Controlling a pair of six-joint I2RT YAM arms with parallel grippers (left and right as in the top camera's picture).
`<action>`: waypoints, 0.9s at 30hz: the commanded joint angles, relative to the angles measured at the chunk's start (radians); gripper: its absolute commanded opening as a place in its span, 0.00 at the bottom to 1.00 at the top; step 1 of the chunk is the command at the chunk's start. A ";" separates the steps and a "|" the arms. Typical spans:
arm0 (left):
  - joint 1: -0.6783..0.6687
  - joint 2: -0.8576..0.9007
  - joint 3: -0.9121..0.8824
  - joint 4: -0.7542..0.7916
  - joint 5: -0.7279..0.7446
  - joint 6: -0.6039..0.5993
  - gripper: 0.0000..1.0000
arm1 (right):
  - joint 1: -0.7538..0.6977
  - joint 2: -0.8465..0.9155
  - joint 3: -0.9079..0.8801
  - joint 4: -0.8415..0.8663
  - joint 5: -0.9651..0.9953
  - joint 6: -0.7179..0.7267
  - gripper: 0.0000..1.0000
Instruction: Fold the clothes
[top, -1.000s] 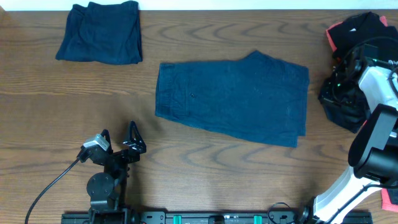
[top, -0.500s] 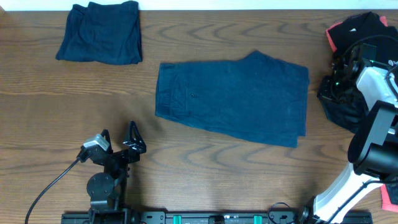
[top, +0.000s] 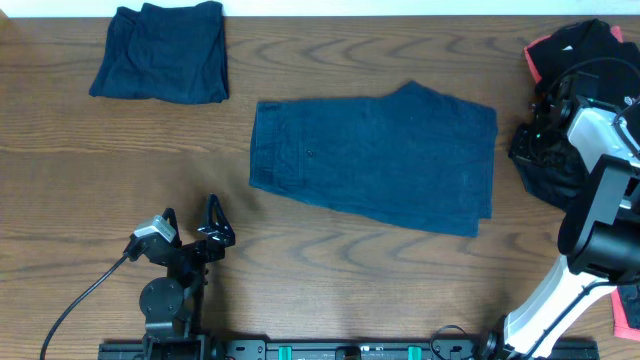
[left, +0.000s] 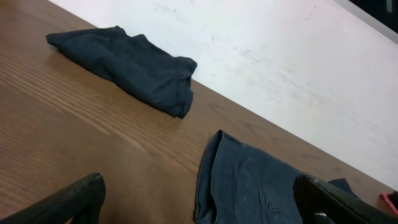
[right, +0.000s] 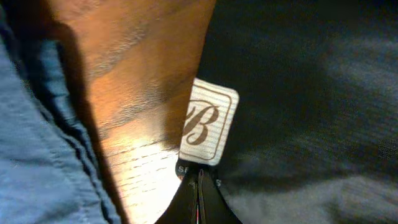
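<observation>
**A:** Where do the clothes lie?

**B:** In three places. A folded navy garment (top: 162, 52) sits at the far-left corner of the wooden surface (top: 90, 190). A pair of navy shorts (top: 375, 160) lies spread flat in the middle, waistband toward the left edge. A dark heap (top: 548, 180) is bunched against the right edge, with coral-pink trim showing at its far end.

**A:** And the left end effector?

**B:** The left end effector (top: 190, 212) is near the front edge, left of centre. Its fingers are spread wide with nothing between them, well apart from every garment.

**A:** The right one?

**B:** The right end effector (right: 199, 186) is down on the dark heap. Its fingers are closed to a point, and the tips meet at the lower edge of a white striped label (right: 208, 121) with a cursive B, which lies on the dark fabric. Whether any cloth is pinched between them, I cannot tell.

**A:** What lies beside the label?

**B:** Bare wood just beside it, then blue cloth.
</observation>
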 joint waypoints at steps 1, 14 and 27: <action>0.004 -0.005 -0.018 -0.037 -0.020 -0.001 0.98 | 0.004 0.046 -0.005 0.000 0.042 -0.011 0.01; 0.004 -0.005 -0.018 -0.037 -0.020 -0.001 0.98 | -0.013 0.075 -0.005 -0.045 0.412 0.087 0.01; 0.004 -0.005 -0.018 -0.037 -0.020 -0.001 0.98 | -0.056 0.074 0.099 -0.169 0.713 0.177 0.01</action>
